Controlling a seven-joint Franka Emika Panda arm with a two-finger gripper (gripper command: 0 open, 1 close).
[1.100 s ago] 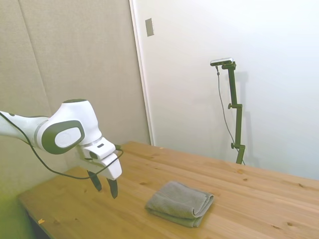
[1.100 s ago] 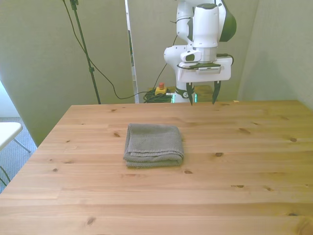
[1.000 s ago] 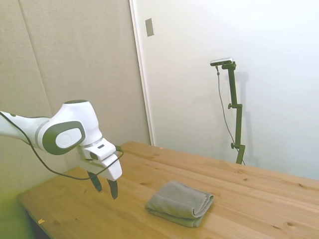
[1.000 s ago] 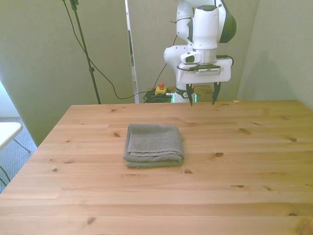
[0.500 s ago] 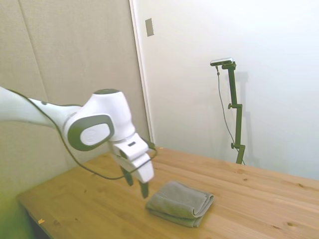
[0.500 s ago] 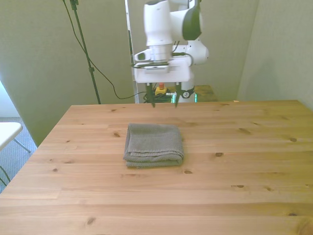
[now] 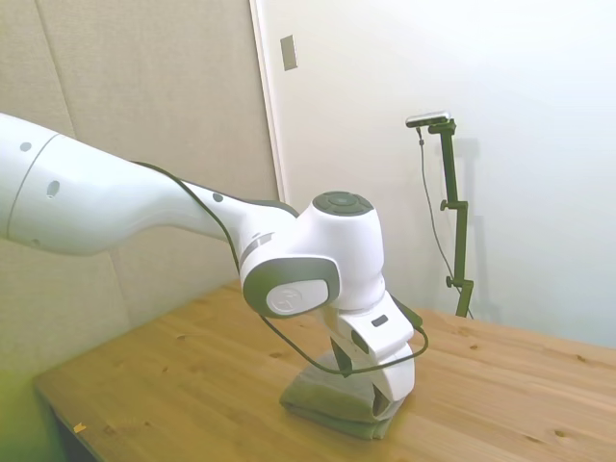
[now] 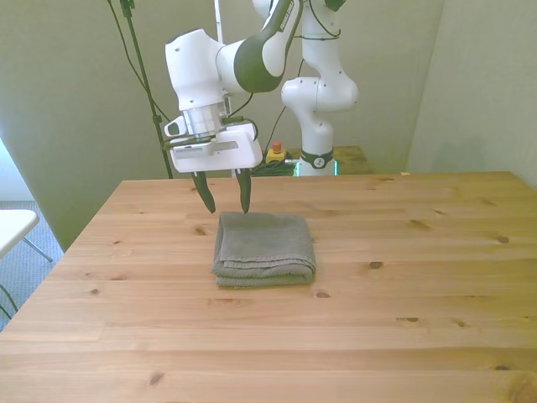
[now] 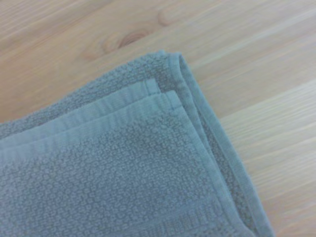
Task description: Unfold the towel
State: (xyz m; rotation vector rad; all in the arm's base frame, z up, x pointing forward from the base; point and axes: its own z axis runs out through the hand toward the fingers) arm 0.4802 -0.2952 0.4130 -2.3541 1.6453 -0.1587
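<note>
The towel (image 8: 264, 247) is a small grey-taupe terry cloth, folded into a thick square on the wooden table (image 8: 403, 285). Its stacked hemmed layers meet at one corner, seen close up in the wrist view (image 9: 123, 168). My gripper (image 8: 225, 201) hangs open just above the towel's far corner on the front view's left, fingers pointing down, one fingertip (image 8: 245, 206) near the towel's far edge. In the side view the gripper covers part of the towel (image 7: 318, 402), and the fingers are partly visible there.
The table's far edge lies close behind the gripper. A small dark knot (image 8: 200, 231) in the wood sits just beside the towel on the front view's left. Bare tabletop surrounds the towel.
The arm has swung from behind the table's far edge across toward the front view's left, bringing the open gripper over the towel's far corner. The towel has not moved.
</note>
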